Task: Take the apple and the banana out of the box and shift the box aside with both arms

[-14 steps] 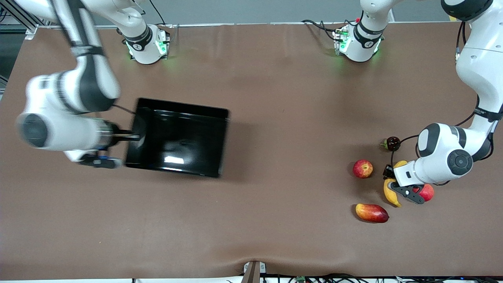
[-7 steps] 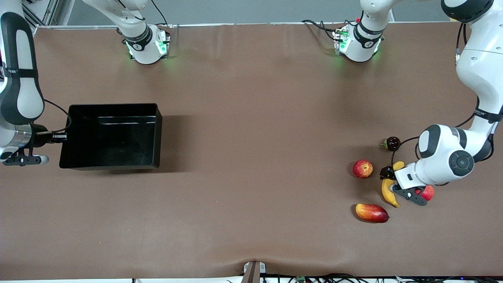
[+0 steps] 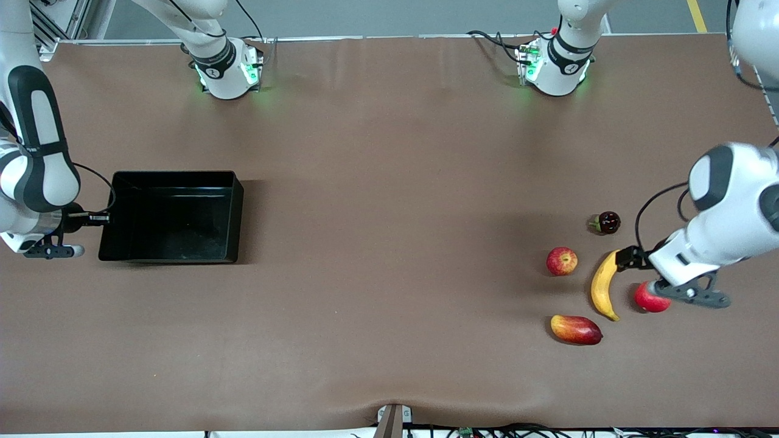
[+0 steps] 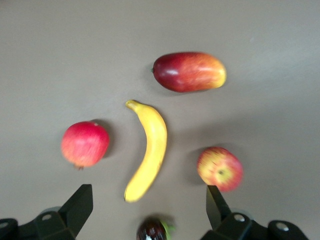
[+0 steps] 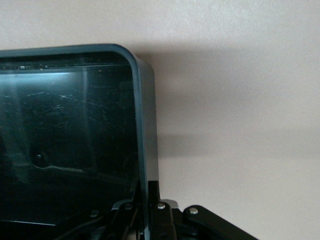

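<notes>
**Fruit out, box held at the table's end**

The box [image 3: 170,216] sits empty at the right arm's end of the table [image 3: 389,182], with the right gripper [image 3: 100,216] pinched shut on its end wall. The banana [image 3: 604,285] and apple [image 3: 561,261] lie on the table at the left arm's end, among a mango [image 3: 576,329], a pinkish-red fruit [image 3: 650,298] and a small dark fruit [image 3: 608,222]. The left gripper [image 4: 149,207] hangs over the banana with its jaws spread wide and nothing between them. By the look of it, unloading is done and the box is aside. What seems left is for the right gripper to let go and both arms to draw clear.
</notes>
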Controlling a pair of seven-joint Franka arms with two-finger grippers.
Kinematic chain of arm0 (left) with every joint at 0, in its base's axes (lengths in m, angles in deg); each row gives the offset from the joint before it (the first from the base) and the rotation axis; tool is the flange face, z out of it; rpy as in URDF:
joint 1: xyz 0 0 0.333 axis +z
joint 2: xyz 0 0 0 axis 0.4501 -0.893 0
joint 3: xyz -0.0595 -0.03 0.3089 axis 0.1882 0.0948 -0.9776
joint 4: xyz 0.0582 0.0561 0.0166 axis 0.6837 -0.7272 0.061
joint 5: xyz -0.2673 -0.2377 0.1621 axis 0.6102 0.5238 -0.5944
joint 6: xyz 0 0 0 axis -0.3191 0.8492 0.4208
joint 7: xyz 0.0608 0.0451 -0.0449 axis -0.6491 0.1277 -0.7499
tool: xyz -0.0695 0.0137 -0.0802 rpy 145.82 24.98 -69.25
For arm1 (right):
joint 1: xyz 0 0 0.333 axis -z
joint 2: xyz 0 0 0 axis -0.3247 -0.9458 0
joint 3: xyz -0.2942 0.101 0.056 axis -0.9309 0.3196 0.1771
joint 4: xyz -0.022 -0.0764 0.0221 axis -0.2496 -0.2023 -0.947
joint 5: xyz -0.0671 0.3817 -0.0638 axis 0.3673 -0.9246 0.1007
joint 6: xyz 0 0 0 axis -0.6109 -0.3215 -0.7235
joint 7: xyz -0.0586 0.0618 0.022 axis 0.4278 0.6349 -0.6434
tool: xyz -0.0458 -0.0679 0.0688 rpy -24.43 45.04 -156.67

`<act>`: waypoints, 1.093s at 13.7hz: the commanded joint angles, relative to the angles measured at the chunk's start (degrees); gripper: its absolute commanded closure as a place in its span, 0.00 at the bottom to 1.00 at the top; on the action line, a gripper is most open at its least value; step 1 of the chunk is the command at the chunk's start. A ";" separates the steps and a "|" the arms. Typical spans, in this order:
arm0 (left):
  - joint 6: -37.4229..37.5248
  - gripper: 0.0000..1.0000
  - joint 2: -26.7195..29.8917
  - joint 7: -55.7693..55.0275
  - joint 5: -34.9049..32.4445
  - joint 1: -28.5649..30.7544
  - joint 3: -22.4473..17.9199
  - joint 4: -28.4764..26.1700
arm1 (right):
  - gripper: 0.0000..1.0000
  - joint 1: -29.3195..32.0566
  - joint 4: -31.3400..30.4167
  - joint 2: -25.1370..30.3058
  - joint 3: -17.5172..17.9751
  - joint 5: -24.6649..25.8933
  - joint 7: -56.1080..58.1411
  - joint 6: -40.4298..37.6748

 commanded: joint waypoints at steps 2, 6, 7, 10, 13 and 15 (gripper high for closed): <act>9.25 0.00 8.17 -7.82 2.29 0.27 2.44 2.64 | 0.00 2.06 0.77 -0.69 1.38 -0.03 0.42 -1.25; 17.62 0.00 10.56 -8.38 3.25 0.27 4.82 11.24 | 0.00 1.53 7.42 -0.08 1.64 -0.82 0.24 -12.02; 17.89 0.00 10.65 -8.37 3.25 0.36 6.47 12.31 | 0.00 1.18 10.93 0.36 1.73 -1.00 0.24 -16.24; 18.94 0.00 15.38 -8.37 3.69 0.44 6.76 12.32 | 0.00 -0.40 24.37 0.63 2.87 -1.35 0.24 -30.05; 23.07 0.00 18.29 -8.99 7.45 -2.44 2.30 12.32 | 0.00 -2.94 37.54 0.54 5.68 0.22 0.24 -39.26; 25.18 0.00 21.01 -8.99 13.07 -10.24 -8.92 12.14 | 0.00 -7.06 43.55 0.80 5.60 5.47 0.15 -43.95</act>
